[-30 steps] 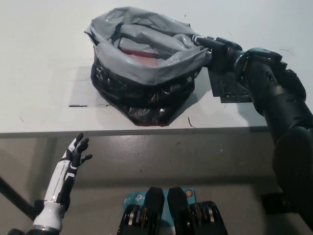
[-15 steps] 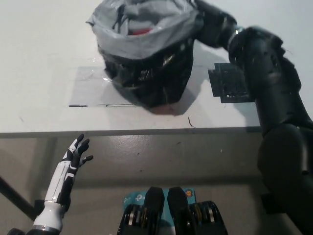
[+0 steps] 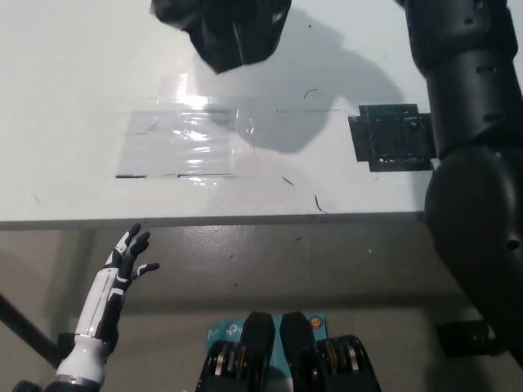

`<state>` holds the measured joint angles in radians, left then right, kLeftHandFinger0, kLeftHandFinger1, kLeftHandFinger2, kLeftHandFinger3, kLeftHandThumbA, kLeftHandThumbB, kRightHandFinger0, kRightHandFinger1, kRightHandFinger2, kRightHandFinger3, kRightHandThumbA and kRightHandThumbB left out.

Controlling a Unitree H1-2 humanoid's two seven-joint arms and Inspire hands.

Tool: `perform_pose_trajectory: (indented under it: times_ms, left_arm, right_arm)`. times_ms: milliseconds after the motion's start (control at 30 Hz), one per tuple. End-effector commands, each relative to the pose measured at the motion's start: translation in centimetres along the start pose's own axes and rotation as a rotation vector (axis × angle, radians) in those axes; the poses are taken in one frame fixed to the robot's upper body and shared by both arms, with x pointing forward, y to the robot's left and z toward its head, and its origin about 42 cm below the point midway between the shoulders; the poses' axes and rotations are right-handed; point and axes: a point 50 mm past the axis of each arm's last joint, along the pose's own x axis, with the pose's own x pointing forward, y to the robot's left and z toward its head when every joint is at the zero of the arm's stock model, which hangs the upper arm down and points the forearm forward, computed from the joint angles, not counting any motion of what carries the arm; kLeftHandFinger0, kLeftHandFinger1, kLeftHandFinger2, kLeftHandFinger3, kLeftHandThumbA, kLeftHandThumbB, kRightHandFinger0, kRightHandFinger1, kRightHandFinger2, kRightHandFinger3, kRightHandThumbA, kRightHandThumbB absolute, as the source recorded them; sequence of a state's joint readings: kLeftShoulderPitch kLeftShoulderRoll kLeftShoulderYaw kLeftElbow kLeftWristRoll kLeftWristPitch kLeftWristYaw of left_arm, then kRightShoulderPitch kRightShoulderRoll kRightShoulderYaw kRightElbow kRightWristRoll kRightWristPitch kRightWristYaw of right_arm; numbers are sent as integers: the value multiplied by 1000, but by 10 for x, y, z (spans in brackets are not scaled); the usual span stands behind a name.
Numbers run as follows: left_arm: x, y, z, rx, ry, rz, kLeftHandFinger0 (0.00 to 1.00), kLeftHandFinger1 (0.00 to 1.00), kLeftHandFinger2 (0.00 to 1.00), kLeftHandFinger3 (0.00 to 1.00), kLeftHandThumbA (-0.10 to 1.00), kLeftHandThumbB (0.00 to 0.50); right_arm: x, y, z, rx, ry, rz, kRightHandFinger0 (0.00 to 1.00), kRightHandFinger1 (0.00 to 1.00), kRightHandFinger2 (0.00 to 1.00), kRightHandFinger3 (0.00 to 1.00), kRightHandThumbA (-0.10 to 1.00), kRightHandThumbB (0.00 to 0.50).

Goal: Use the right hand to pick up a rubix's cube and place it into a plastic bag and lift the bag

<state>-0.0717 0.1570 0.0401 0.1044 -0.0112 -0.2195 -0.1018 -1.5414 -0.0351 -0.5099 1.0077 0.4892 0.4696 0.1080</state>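
White tabletop (image 3: 73,98) fills the upper part of what we see, its front edge running across the middle, with grey floor below it. We can read almost no writing: only a teal label (image 3: 225,333) on the floor near the bottom edge, bearing a pale mark we cannot make out.

We take the clear tape patch (image 3: 184,145) on the table as our landmark. Above it and slightly to its right, the bag (image 3: 222,28) hangs at the top edge of the picture, clear of the table. Only its lower part shows: black, crumpled, glossy plastic tapering to a blunt point at the bottom. Its mouth is cut off by the frame, so we cannot see the cube or whether it lies inside. A broad grey shadow (image 3: 327,90) of the bag spreads over the table to the right of the patch.

Further right of the patch, a black square patch (image 3: 392,136) lies flat on the table. The right arm (image 3: 470,163) rises past it, black and bulky, from the bottom right to the top edge; its hand is out of the picture, so we cannot tell how its fingers stand or what they hold.

Below the patch and to its left, off the table, the left hand (image 3: 131,255) rests over the floor, fingers spread and holding nothing.
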Motion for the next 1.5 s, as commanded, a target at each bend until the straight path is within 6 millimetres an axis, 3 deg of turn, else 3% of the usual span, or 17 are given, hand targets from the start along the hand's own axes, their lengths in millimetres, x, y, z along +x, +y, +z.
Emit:
perform_pose_trajectory:
  times_ms: [0, 167, 333, 400, 433, 500, 533, 567, 600, 667, 800, 1000, 1367, 1467]
  left_arm:
    - [12, 6, 18, 8, -79, -10, 832, 1000, 1000, 1000, 969, 160]
    - [13, 5, 19, 14, -81, -16, 830, 994, 1000, 1000, 971, 153]
    - [15, 6, 21, 23, -80, -17, 832, 993, 1000, 1000, 978, 156]
    - [13, 3, 21, 17, -78, -23, 825, 994, 1000, 1000, 975, 172]
    - [11, 1, 20, 10, -78, -28, 824, 992, 1000, 1000, 971, 160]
    - [9, 0, 19, 11, -74, -31, 825, 985, 1000, 1000, 973, 165]
    - [9, 0, 20, 21, -68, -31, 836, 988, 1000, 1000, 988, 178]
    - [11, 0, 21, 27, -69, -29, 843, 983, 1000, 1000, 1000, 179]
    - [13, 0, 22, 30, -73, -26, 844, 982, 1000, 1000, 1000, 179]
    - [14, 1, 24, 31, -78, -25, 841, 982, 1000, 1000, 990, 180]
    - [18, 3, 25, 38, -91, -37, 820, 974, 1000, 1000, 971, 162]
    - [17, 3, 24, 48, -85, -41, 814, 975, 1000, 1000, 986, 145]
    - [22, 3, 28, 51, -102, -47, 814, 971, 1000, 1000, 981, 143]
    - [22, 3, 28, 54, -99, -44, 807, 957, 1000, 1000, 991, 157]
  right_arm:
    - [-24, 147, 136, -48, -248, 268, 0, 128, 593, 855, 408, 106]
    - [-25, 131, 127, -45, -251, 237, 0, 150, 614, 856, 397, 102]
    - [-17, 99, 101, -31, -197, 175, 0, 140, 599, 831, 347, 91]
    - [-5, 65, 60, -103, -102, 78, 0, 85, 519, 719, 371, 78]
    - [3, 37, 23, -146, -7, 25, 0, 70, 512, 708, 374, 62]
    - [5, 14, -6, -161, 68, -16, 0, 35, 475, 686, 356, 54]
    - [5, -2, -26, -161, 120, -48, 0, 7, 412, 634, 350, 51]
    - [5, -5, -30, -164, 125, -61, 0, 0, 307, 529, 439, 87]
    - [6, -3, -30, -168, 123, -65, 0, 0, 275, 493, 443, 98]
    - [6, 5, -25, -165, 105, -57, 0, 0, 280, 524, 431, 106]
    - [8, 20, -14, -137, 75, -19, 0, 7, 435, 638, 373, 116]
    - [6, 16, -18, -149, 75, -23, 0, 5, 433, 638, 386, 87]
    - [6, 17, -8, -161, 61, -20, 0, 9, 444, 722, 406, 101]
    - [5, 15, -9, -170, 60, -25, 0, 16, 446, 702, 419, 104]
